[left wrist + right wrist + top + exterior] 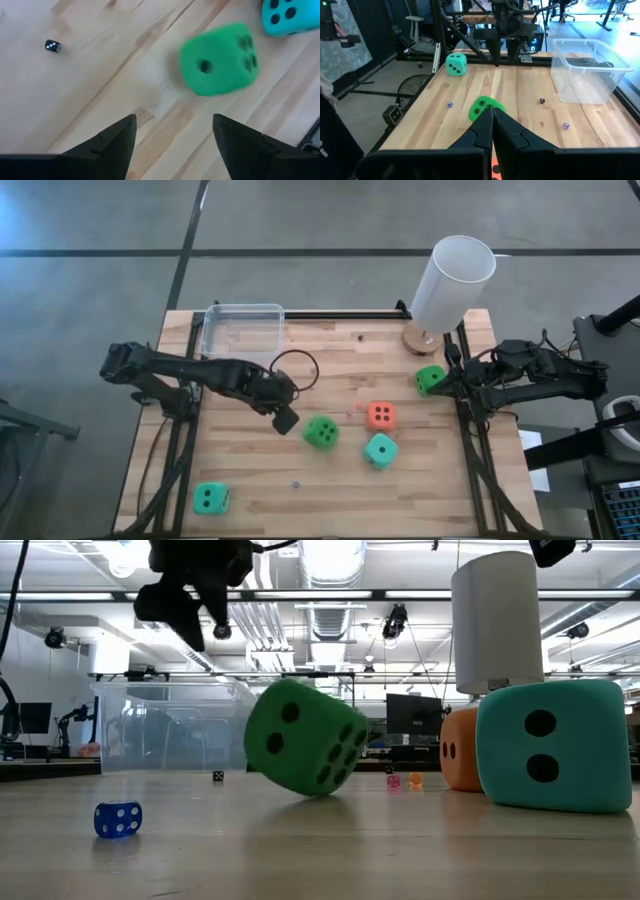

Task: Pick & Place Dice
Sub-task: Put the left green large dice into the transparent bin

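Five soft dice lie on the wooden table (250, 480) in the high view. A green die (321, 432) sits just ahead of the left gripper (285, 418), a teal die (380, 450) and an orange die (381, 416) lie farther out beyond it, a second green die (431, 379) rests beside the right gripper (452, 383), and a second teal die (210, 499) sits alone near the table's front left corner, well behind the left jaws.

The left wrist view shows what the overhead cannot: the left jaws stand apart with bare wood between the two fingertips (120, 132), and the green die (218, 60) lies ahead of them, untouched and blurred, with the teal die (290, 16) at the frame's edge and a tiny black die (52, 46) off to the other side.

From table height the left gripper (190, 600) hangs above the surface, clear of the green die (305, 738), which is tipped onto an edge. That view also shows a small blue die (118, 820) close to the camera.

The right wrist view shows the right jaws pressed together, holding nothing. Past them it sees the clear plastic tub (587, 70), the far green die (456, 64) and the left arm opposite. The white cylinder (452, 283) stands behind the right gripper.
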You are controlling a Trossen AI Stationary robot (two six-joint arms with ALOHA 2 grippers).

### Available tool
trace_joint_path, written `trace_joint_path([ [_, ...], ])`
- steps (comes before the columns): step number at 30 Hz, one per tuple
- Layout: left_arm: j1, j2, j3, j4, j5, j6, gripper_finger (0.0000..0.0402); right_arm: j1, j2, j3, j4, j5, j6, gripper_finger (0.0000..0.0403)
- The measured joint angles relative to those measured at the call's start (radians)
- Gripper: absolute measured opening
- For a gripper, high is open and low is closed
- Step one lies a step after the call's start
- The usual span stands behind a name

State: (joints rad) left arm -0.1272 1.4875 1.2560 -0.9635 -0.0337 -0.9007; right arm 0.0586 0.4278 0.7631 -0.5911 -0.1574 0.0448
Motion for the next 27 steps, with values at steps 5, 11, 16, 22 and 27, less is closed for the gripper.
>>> trace_joint_path([
  [5,0.0,0.026,0.002,0.046,0.007,-0.023,0.029,0.0,0.0,0.0,0.0,0.0,0.0,0.0008],
  [11,0.0,0.079,0.008,0.09,0.023,-0.035,0.0339,0.0,0.0,0.0,0.0,0.0,0.0,0.0008],
  [16,0.0,0.143,0.052,0.088,0.027,-0.088,0.0393,0.0,0.0,0.0,0.0,0.0,0.0,0.0008],
  [22,0.001,0.227,0.149,0.051,0.039,-0.013,0.0393,0.0,0.0,0.0,0.0,0.0,0.0,0.0008],
  [27,0.001,0.294,0.225,-0.016,0.046,0.237,0.0396,-0.001,0.0,0.0,0.0,0.0,0.0,0.0008],
])
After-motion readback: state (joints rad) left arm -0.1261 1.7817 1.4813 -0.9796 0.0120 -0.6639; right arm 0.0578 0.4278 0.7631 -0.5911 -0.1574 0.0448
